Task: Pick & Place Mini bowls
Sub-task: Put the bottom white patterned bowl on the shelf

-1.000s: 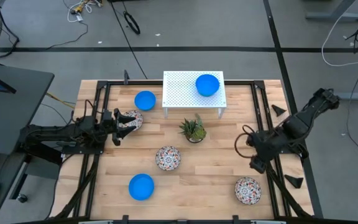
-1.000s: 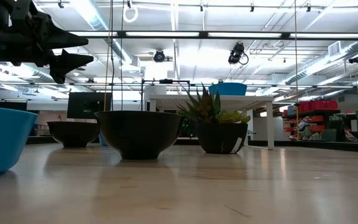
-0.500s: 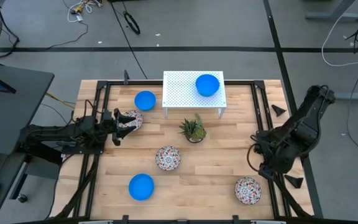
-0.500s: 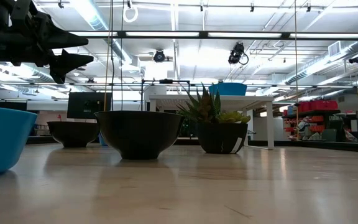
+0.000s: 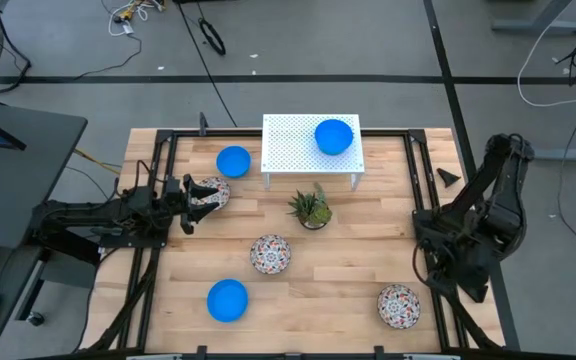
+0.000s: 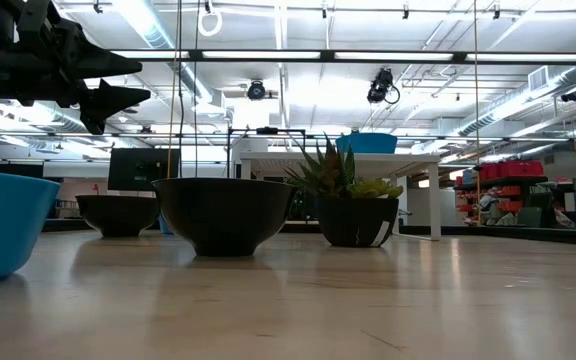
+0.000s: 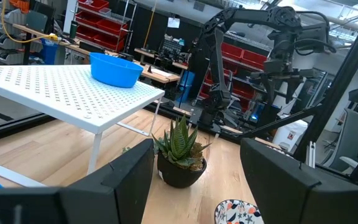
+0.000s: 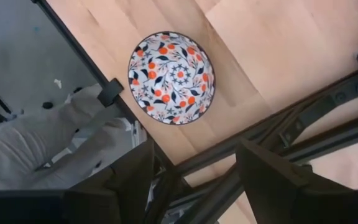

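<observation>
Floral bowl [image 8: 171, 78] clear from right wrist, apparently ungripped

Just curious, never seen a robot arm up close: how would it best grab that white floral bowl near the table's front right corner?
Probably by the rim. The white floral-patterned mini bowl sits upright, mouth open, on the wooden table, so one finger could go inside and one outside its thin wall. Come straight down from above; the right gripper is open and already looks down on it. The black frame rail crowds one side.

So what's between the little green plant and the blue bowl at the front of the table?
A flowery bowl sits roughly between the plant and the front blue bowl, all apart on the table, seen in the high view.
</observation>
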Robot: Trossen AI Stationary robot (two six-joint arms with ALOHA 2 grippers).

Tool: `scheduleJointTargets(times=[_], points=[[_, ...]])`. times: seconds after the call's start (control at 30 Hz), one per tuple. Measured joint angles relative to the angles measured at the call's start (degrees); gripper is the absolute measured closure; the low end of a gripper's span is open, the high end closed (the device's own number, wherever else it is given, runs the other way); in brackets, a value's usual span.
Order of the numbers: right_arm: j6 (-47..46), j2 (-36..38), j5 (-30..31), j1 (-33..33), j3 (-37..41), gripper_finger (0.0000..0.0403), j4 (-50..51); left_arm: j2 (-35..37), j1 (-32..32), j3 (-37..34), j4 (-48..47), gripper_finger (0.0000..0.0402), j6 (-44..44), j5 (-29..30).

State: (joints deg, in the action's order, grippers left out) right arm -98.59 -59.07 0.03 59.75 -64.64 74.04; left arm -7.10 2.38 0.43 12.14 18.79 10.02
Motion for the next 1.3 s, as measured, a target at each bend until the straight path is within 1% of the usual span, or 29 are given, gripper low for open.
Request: scheduleJointTargets(times=[0.17, 0.33, 0.8, 1.03, 1.3], points=[[-2.92, 0.0, 0.61, 1.54, 0.0, 0.0172, 0.42, 0.01, 0.0, 0.02, 0.0, 0.0156, 0.0, -0.01], [-3.93, -0.2, 0.81, 2.4, -0.02, 0.0172, 0.44, 0.01, 0.0, 0.01, 0.0, 0.0156, 0.01, -0.01], [-2.97, -3.47, 3.43, 2.49, -0.02, 0.0172, 0.65, 0.0, -0.01, 0.0, 0.0, 0.0156, 0.0, -0.02], [-4.03, -4.61, 3.63, 2.49, 4.74, 0.0172, -1.71, 0.0, 0.01, 0.01, -0.01, 0.0156, 0.01, -0.01], [-4.04, -4.63, 3.61, 2.49, 11.89, 0.0172, -9.82, 0.0, 0.01, 0.0, 0.0, 0.0156, 0.0, 0.0]])
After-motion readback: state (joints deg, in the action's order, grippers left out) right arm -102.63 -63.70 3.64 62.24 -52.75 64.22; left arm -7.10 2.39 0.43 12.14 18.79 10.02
